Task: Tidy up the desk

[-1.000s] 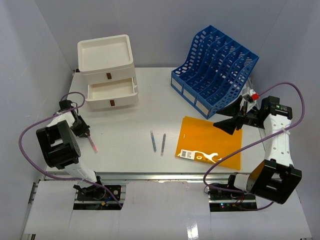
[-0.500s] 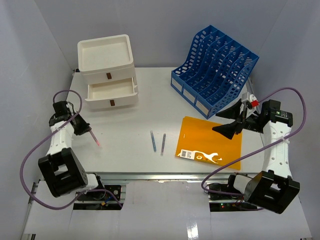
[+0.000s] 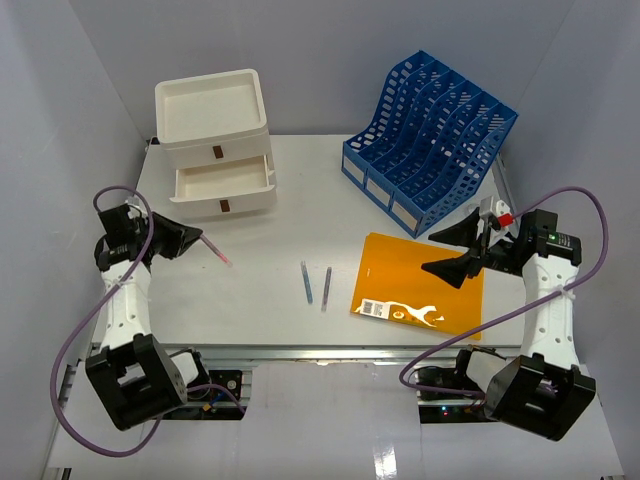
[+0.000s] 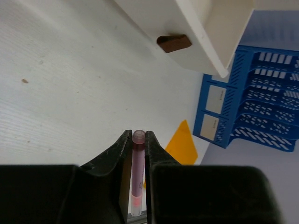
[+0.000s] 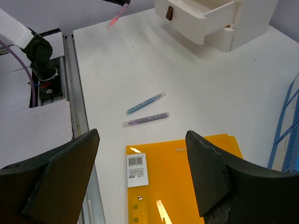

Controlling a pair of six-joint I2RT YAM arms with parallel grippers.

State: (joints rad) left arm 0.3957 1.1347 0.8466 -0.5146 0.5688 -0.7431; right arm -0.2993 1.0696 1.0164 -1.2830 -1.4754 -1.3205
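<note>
My left gripper (image 3: pixel 193 241) is shut on a pink pen (image 3: pixel 216 252) and holds it above the left side of the white desk (image 3: pixel 260 225), in front of the white drawer box (image 3: pixel 213 140). In the left wrist view the pen (image 4: pixel 137 177) stands between the fingers, its cap at their tips. The box's middle drawer (image 3: pixel 225 180) is pulled out. My right gripper (image 3: pixel 446 252) hangs open over an orange folder (image 3: pixel 420 285) and holds nothing. A blue pen (image 3: pixel 306 283) and a purple pen (image 3: pixel 327 288) lie side by side mid-desk.
A blue slotted file rack (image 3: pixel 430 140) stands at the back right, just behind the right gripper. A metal rail (image 3: pixel 320 352) runs along the desk's front edge. Grey walls close in the left, back and right sides.
The left arm has swung so the gripper and pink pen moved right and toward the drawer box, higher off the desk. The right gripper shifted slightly over the folder, still open.
</note>
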